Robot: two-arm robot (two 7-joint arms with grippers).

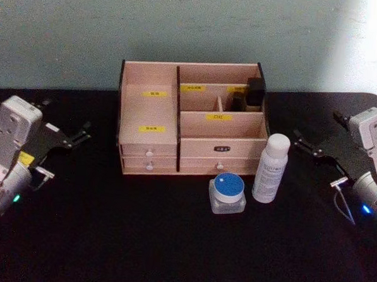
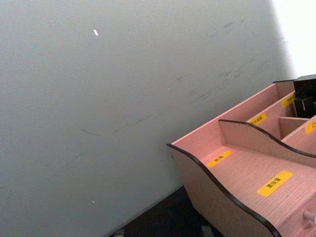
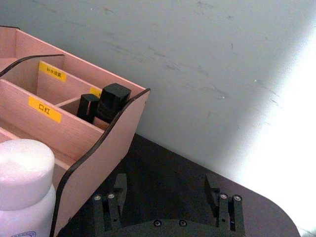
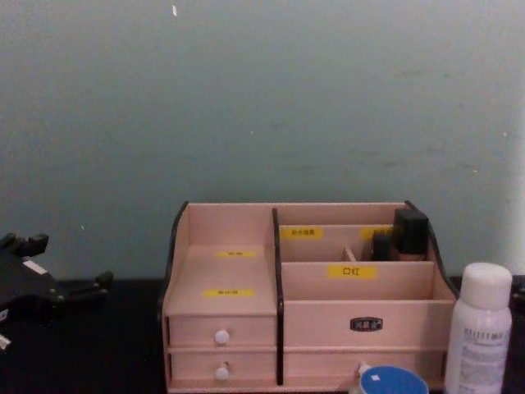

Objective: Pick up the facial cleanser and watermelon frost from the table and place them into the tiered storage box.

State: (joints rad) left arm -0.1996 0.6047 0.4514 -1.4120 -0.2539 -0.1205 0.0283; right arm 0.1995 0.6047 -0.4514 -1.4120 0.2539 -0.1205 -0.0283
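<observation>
Facial cleanser (image 1: 270, 167) is standing near the right gripper (image 3: 166, 181), whose fingers are spreading wide and holding nothing. The left gripper (image 1: 84, 133), seemingly parted too, is hovering well apart. One watermelon frost (image 1: 227, 192) is sitting just beside the one bottle, before the tiered storage box (image 1: 152, 111), which is showing five yellow labels, one reading 口红.

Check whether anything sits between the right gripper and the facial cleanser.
Nothing visible: bare table separates the right gripper from the facial cleanser. The watermelon frost stands on its other side; left gripper idles far left.
</observation>
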